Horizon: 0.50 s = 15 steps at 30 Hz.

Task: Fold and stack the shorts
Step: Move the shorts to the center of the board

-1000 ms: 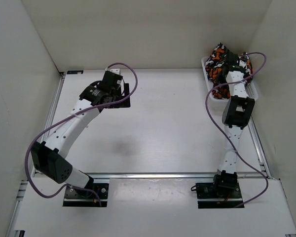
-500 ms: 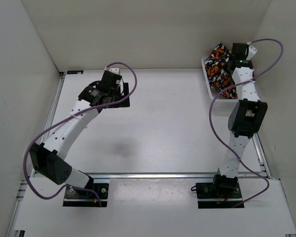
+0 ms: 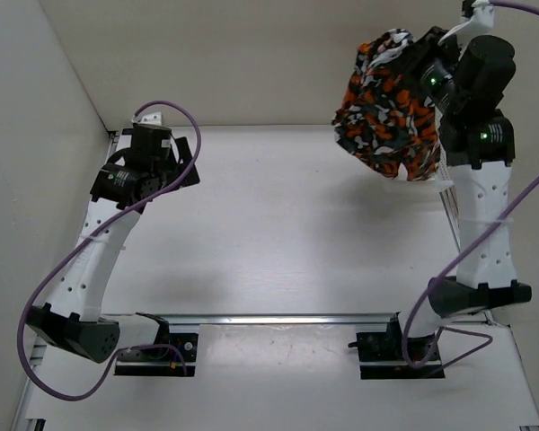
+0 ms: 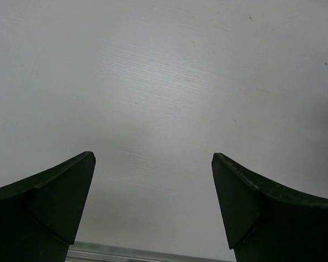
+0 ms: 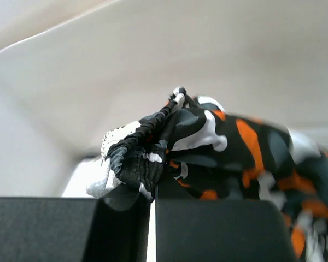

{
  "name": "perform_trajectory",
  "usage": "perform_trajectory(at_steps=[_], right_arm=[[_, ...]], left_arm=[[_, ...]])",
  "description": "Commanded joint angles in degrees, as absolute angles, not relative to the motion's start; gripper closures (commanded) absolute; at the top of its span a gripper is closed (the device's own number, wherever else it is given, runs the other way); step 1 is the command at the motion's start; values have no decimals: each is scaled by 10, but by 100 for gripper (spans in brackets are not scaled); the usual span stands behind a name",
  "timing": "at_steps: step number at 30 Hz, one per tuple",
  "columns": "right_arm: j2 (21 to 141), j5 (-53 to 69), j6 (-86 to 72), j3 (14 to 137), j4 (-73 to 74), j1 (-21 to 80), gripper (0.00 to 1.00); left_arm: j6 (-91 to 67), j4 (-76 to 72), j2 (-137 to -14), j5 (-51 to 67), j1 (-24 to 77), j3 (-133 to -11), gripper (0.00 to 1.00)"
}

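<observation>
Top view: one pair of shorts (image 3: 388, 112) and two grippers. The shorts hang clear of the table (image 3: 287, 233) at 1 o'clock, pinched at their upper end by the right gripper (image 3: 413, 56). Their long axis runs roughly 12 to 6. The left gripper (image 3: 181, 171) is at 9 o'clock.

Left wrist: the left gripper (image 4: 153, 164) stands wide and holds nothing, with bare table (image 4: 164, 76) below.

Right wrist: the jaws are clamped on the shorts' (image 5: 208, 142) ruched band, and the cloth trails toward 3 o'clock.
</observation>
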<state>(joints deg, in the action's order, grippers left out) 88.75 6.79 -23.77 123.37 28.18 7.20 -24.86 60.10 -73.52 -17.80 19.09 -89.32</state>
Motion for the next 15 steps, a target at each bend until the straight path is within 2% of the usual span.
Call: perform_trajectory(at_steps=[1, 5, 8, 9, 11, 12, 15], right_arm=[[834, 170, -204, 1197, 274, 142, 100], [765, 185, -197, 1020, 274, 239, 100], [700, 119, -228, 856, 269, 290, 97], [677, 101, -242, 820, 285, 290, 66], [665, 96, -247, 756, 319, 279, 30], [658, 74, -247, 742, 356, 268, 17], [643, 19, -285, 697, 390, 249, 19]], left_arm=[[-254, 626, -707, -143, 163, -922, 1], [-249, 601, -665, -69, 131, -894, 1], [-254, 580, -653, -22, 131, -867, 1], [-254, 573, -653, -5, 131, -842, 1], [-254, 556, -653, 43, 136, -817, 1], [-249, 549, -661, 54, 148, -790, 1], [-254, 535, -699, 92, 175, -731, 1]])
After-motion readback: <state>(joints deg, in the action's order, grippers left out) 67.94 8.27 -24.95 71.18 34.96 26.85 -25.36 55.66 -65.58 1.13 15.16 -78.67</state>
